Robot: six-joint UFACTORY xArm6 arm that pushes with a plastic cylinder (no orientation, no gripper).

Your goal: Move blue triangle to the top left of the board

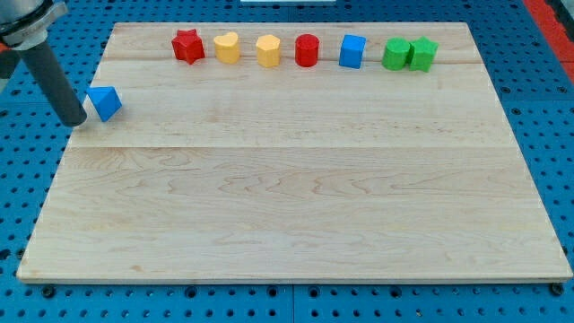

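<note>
Pushing a light blue wedge toward the far left corner

Observing: blue triangle (105, 102) sits on the wooden surface (296, 206) at the view's left edge, roughly 10 o'clock from the board's centre, well short of the top-left corner. My tip (75, 120) stands just beside it at its 8 o'clock, touching or very nearly so; the frame does not settle which. The end effector is a plain dark rod with nothing that opens or clamps, so it holds nothing and can only shove.

Row along the top edge, view's left to right: red star (187, 45), yellow heart (227, 47), a second yellow block (267, 50) (shape unclear), red cylinder (307, 50), blue cube (352, 51), then two green blocks, one (395, 54) touching the other (423, 53). All are well apart from the triangle.

Handling, as judgement: the triangle looks like a small rigid piece, light, not fragile, and likely to slide easily on smooth wood. Its slanted faces probably make it spin or slip off the rod if pushed off-centre. There is no taking hold; best contact is the corner at its 6 o'clock, pushing toward 12 o'clock.

Risk: the block is near the board's left rim, so any push with a leftward lean could send it off. The red star lies at 1 o'clock and should stay clear.
</note>
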